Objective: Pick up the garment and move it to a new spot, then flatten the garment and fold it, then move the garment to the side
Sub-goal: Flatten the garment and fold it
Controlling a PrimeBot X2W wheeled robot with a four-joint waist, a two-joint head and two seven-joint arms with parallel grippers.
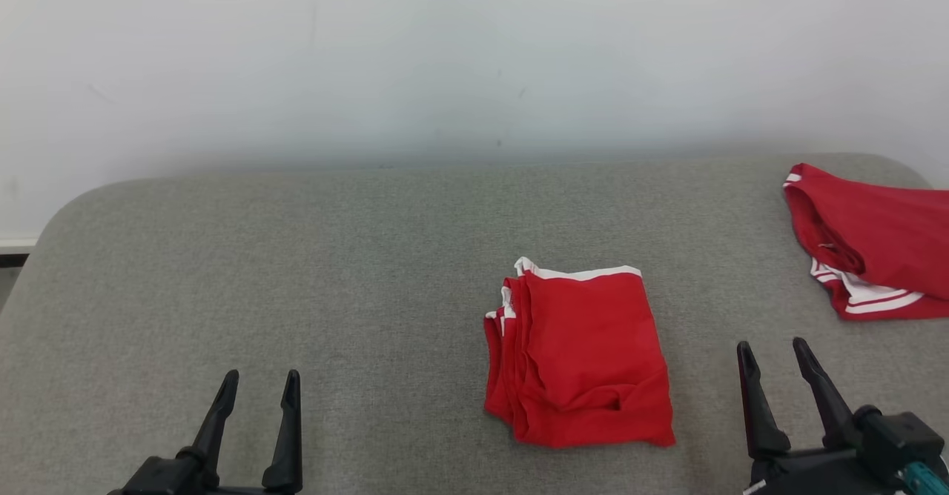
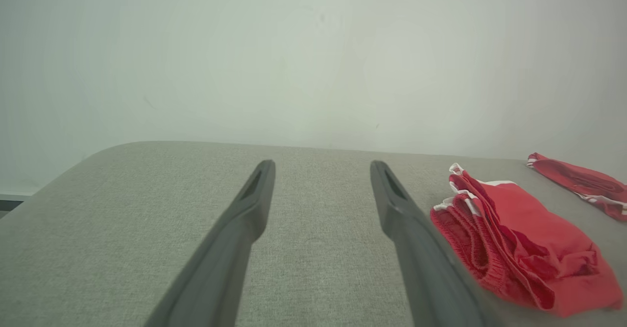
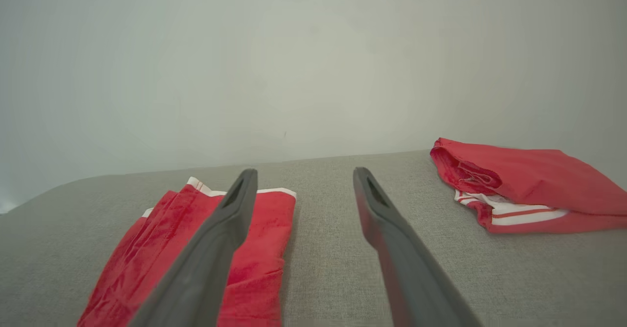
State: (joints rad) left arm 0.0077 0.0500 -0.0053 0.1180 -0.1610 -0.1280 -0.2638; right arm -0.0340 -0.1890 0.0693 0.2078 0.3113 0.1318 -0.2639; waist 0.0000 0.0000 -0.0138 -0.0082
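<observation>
- The right gripper [image 1: 772,347] stands with its two dark fingers spread wide and nothing between them. It hangs over bare grey cushion [image 1: 296,258].
- The left gripper [image 1: 262,380] is equally wide open and empty, well off to the right gripper's left.
- The folded garment [image 1: 586,361], red with white trim, lies flat on the cushion between the two grippers. It is near the right gripper's left finger but not touching it, and well apart from the left gripper.
- Its stacked layers fan out unevenly along the edge facing the left gripper, and a loose lip bulges on the near end.
- A second red garment [image 1: 875,243] lies crumpled beyond the right gripper, ahead and to its right, by the cushion's far corner.
- A plain pale wall [image 1: 445,50] rises behind the cushion.
- Judging by the layout, the fold looks finished and only the move to the side remains.
- Risk: a pinch on the upper layers alone would let the lower ones hang and the fold fall open.
- Risk: dragging it instead of lifting could peel the stack apart on the rough fabric.
- Risk: if it is set down to the right, it could land on the second garment and tip.
</observation>
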